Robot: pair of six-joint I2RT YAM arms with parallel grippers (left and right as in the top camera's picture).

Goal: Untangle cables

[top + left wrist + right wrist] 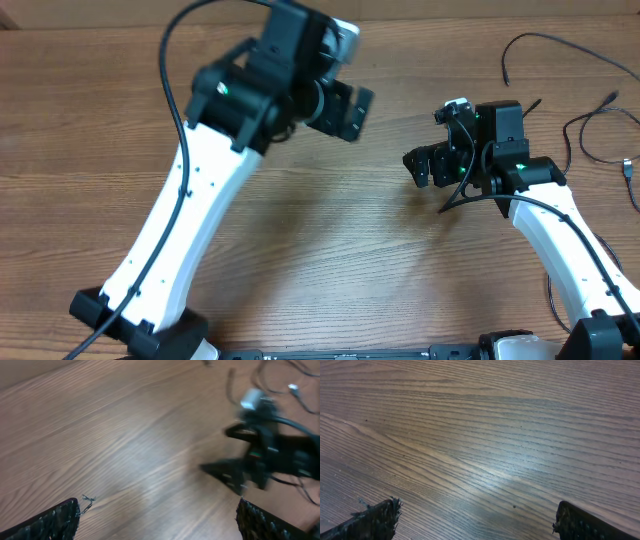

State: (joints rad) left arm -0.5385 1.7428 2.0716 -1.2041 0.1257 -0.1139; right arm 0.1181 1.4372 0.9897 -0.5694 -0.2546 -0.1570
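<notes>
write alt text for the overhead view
The left end effector and right end effector, both open and empty, hang over a wooden table. Thin black cables lie near its right edge, untouched.

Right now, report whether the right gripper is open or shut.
Open. The right gripper shows fingers wide apart in its wrist view, only wood between them.

cables [540, 38]: thin, black, several; laid flat on desk by far right corner
pose: loose curves, ends spread apart
plug [628, 166]: pale tip, seen at right edge
left-wrist view: blurred
</notes>
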